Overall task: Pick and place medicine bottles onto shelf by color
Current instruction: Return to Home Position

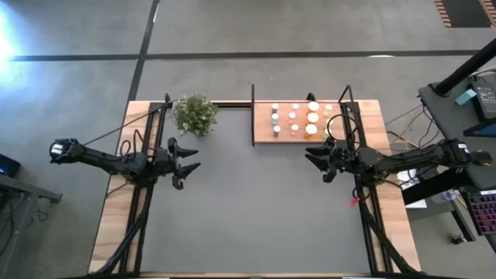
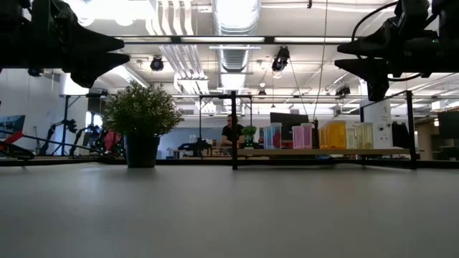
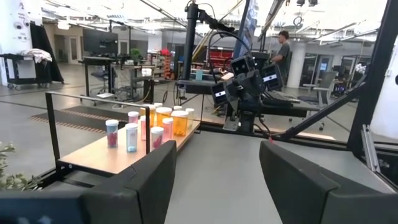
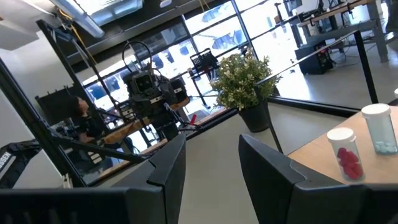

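High view: we see the bottles [image 1: 294, 120] standing in rows on the shelf [image 1: 262, 133], near the plant [image 1: 194, 114], at one edge of the table [image 1: 256, 217]. Our left gripper [image 1: 192, 158] and right gripper [image 1: 310, 156] hang over opposite sides, well apart, both with jaws apart.

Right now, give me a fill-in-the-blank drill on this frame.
The left gripper and right gripper both hang ____ and empty.
The plant stands on the ____ arm's side.
All medicine bottles in view stand on the shelf, on the ____ arm's side.
Missing: open; left; right.
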